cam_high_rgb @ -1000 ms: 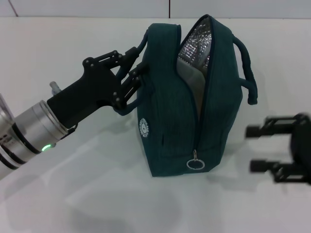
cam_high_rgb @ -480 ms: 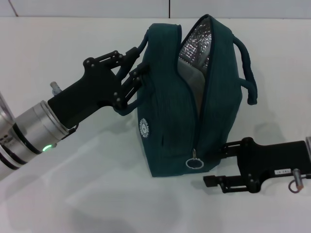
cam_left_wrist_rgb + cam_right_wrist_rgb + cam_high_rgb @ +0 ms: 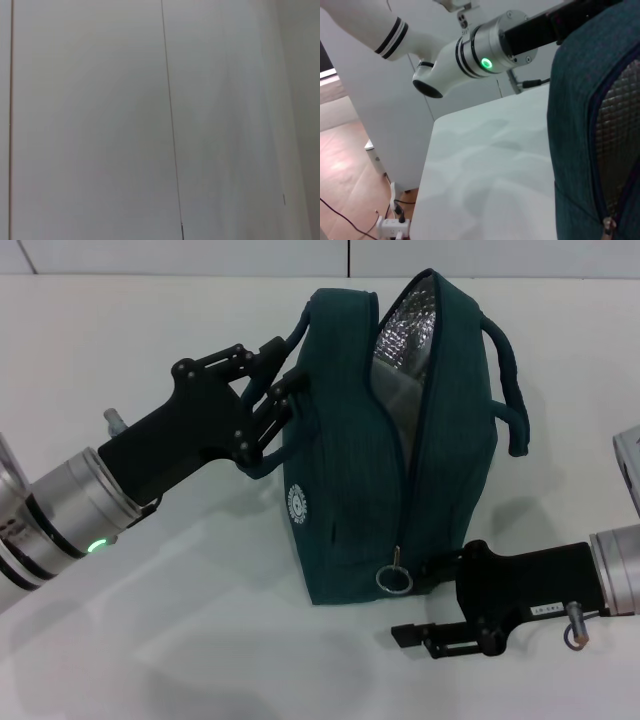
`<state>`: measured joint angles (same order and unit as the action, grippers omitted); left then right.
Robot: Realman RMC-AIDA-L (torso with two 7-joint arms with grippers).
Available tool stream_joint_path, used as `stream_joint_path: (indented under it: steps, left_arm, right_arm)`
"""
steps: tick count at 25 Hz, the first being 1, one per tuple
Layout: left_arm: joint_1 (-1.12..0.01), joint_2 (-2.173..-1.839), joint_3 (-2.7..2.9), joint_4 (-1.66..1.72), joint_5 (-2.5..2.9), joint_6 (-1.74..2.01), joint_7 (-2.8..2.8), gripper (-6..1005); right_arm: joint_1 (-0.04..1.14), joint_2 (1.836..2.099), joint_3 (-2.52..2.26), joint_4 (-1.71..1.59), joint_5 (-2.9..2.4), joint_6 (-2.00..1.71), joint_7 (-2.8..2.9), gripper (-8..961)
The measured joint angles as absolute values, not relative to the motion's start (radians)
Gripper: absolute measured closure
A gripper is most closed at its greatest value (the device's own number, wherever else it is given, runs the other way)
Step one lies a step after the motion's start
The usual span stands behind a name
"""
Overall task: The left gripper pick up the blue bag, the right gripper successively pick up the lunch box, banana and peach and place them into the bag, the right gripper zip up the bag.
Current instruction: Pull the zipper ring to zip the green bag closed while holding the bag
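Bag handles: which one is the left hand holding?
The left hand grips the blue bag's handle on its logo side; the opposite handle hangs free.

The left gripper (image 3: 272, 390) is reaching in from the near left, its silver wrist with the green light trailing toward the near-left corner and its black claw angled up and to the right, jaws closing on the bag's left handle (image 3: 290, 345). The right gripper (image 3: 425, 605) is extending in from the right, lying low and level, its jaws spread apart and pointing left.
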<state>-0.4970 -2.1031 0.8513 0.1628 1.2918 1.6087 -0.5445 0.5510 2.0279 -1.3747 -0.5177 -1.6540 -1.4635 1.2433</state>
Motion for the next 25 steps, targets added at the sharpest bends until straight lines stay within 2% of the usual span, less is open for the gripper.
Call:
stream_joint_path:
  steps: [7,20,25]
  left_arm:
    - [-0.496,-2.103,0.851,0.154,1.294,1.61,-0.545,684]
    - [-0.486,-2.103,0.851,0.141,1.292,1.654,-0.545,681]
    - [-0.471,-2.103,0.85,0.138,1.292,1.678,-0.545,681]
  right_arm:
    - [0.549,2.028,-1.388,-0.513,-1.594,-1.461,1.241,450]
    - [0.557,2.028,-1.429,-0.527,-1.58,-1.443,1.236,819]
    - [0.56,2.027,-1.428,-0.527,-1.58,-1.434,1.236,877]
